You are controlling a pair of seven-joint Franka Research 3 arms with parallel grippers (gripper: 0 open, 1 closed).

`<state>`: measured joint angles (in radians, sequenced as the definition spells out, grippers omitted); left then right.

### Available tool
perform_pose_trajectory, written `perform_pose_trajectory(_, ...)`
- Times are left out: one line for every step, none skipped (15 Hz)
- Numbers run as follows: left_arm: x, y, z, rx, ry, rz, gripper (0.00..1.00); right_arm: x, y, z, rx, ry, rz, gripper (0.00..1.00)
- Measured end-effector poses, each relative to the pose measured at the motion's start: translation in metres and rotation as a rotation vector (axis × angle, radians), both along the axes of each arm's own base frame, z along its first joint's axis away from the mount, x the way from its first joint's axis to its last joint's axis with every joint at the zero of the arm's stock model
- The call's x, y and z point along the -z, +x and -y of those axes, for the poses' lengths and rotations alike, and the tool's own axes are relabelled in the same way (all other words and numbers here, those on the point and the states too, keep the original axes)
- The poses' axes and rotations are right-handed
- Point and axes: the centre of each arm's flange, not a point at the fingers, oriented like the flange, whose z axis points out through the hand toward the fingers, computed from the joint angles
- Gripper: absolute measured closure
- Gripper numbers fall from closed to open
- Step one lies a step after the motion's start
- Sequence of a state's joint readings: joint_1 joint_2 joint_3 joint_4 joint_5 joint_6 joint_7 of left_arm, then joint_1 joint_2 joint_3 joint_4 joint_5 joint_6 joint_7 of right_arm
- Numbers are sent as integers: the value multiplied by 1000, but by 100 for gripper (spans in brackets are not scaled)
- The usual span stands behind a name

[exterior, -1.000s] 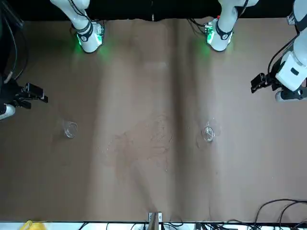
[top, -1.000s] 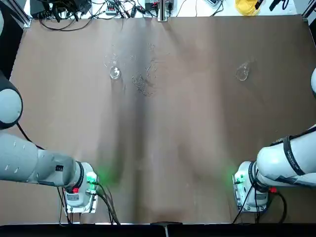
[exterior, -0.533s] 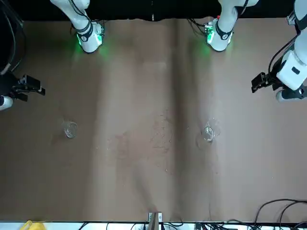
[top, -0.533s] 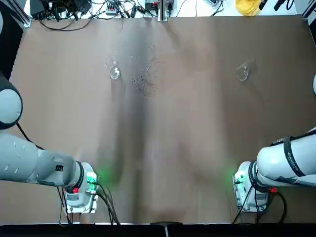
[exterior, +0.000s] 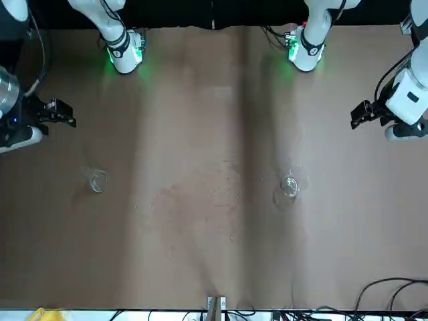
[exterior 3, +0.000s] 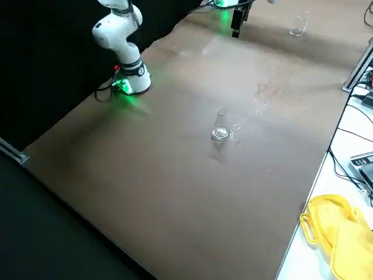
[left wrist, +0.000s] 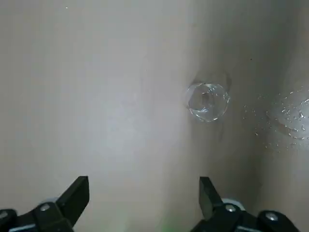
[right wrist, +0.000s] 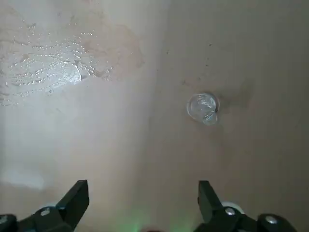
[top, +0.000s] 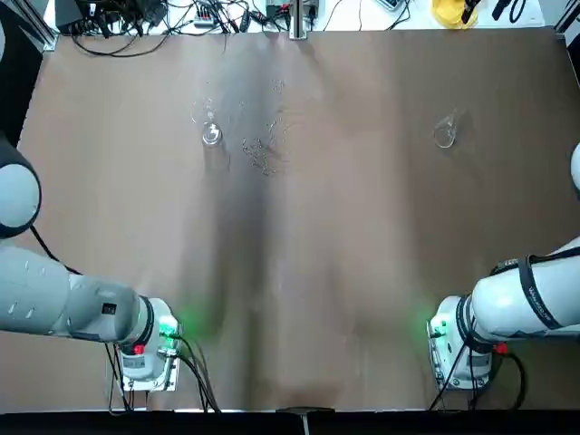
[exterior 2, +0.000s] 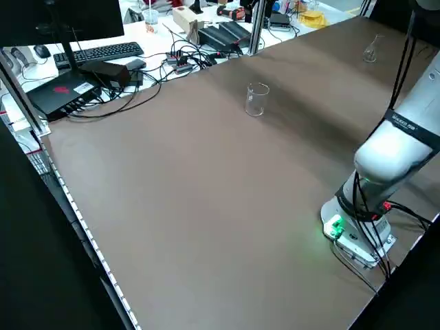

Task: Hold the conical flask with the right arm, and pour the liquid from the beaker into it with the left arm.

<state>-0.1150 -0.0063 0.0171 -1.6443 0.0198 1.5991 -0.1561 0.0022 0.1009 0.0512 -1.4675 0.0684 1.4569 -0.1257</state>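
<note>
My left gripper (left wrist: 144,193) and right gripper (right wrist: 144,195) hang above the table (top: 308,272), fingers wide apart, both holding nothing. The beaker (exterior 2: 256,100) stands upright on the table's far left; the conical flask (exterior 3: 221,128) stands upright on its far right.

In the top view, a bright vertical sheen runs down the middle of the matte brown tabletop (top: 362,272), beside a soft dark shadow left of centre; green light glows at lower left and lower right.
</note>
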Motion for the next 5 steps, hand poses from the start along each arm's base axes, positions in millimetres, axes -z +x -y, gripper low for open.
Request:
perform_pose_trajectory(0, 0, 0, 1, 0, -3, 0, -4, -9, 1, 3, -4, 14, 0)
perform_pose_trajectory(1, -1, 0, 0, 1, -8, 0, -6, -13, 2, 6, -6, 19, 0)
perform_pose_trajectory(1, -1, 0, 0, 1, -10, 0, -7, -17, 4, 9, -7, 21, 0)
perform_pose_trajectory(1, -1, 0, -1, 1, -11, 0, -7, -20, 5, 11, -7, 22, 0)
perform_pose_trajectory(1, -1, -1, -1, 1, -12, 0, -7, -21, 5, 12, -8, 20, 0)
